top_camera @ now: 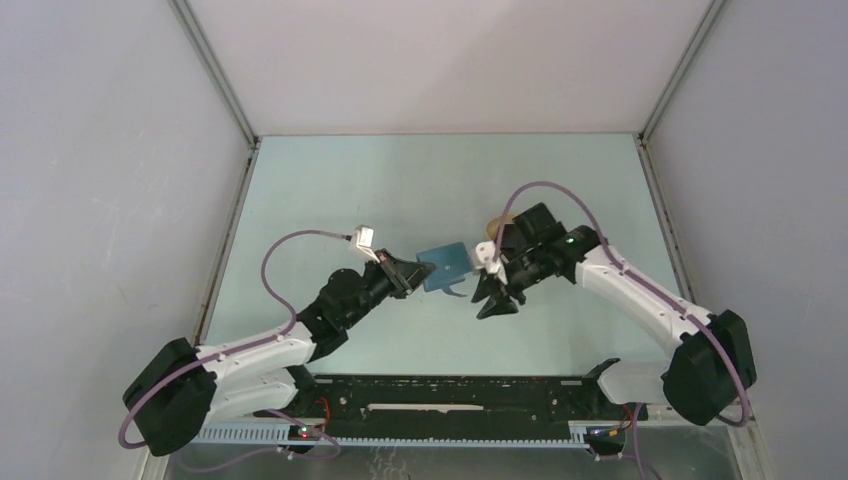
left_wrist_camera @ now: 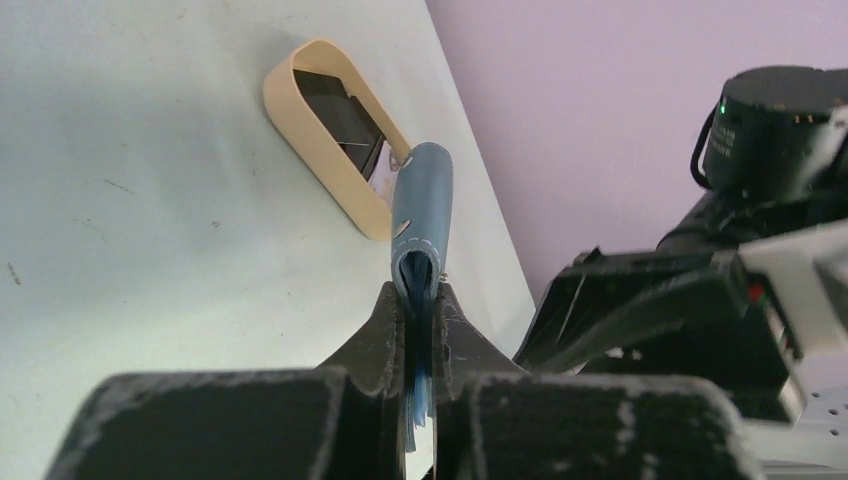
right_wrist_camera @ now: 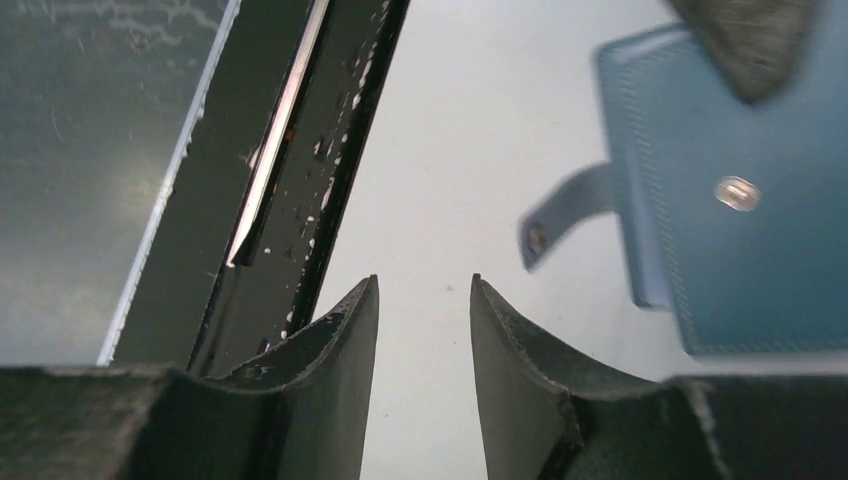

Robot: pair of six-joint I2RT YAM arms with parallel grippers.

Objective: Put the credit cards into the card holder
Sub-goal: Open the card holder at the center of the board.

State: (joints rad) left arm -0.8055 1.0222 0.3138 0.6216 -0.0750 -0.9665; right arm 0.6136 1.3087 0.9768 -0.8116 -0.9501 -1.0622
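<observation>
Teal-blue stitched wallet [left_wrist_camera: 420, 215], folded, snap strap [right_wrist_camera: 565, 212] loose, hangs above the table [top_camera: 330, 190], one edge pinched in the left gripper [left_wrist_camera: 420, 305]; the right gripper [right_wrist_camera: 423, 320] stands spread, empty, just beside it.

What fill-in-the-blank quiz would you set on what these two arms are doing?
1. The left gripper is shut on the ___ card holder.
2. The right gripper is open and holds ___.
3. The dark cards lie in the ___ oval tray.
Missing words: blue; nothing; beige.
</observation>
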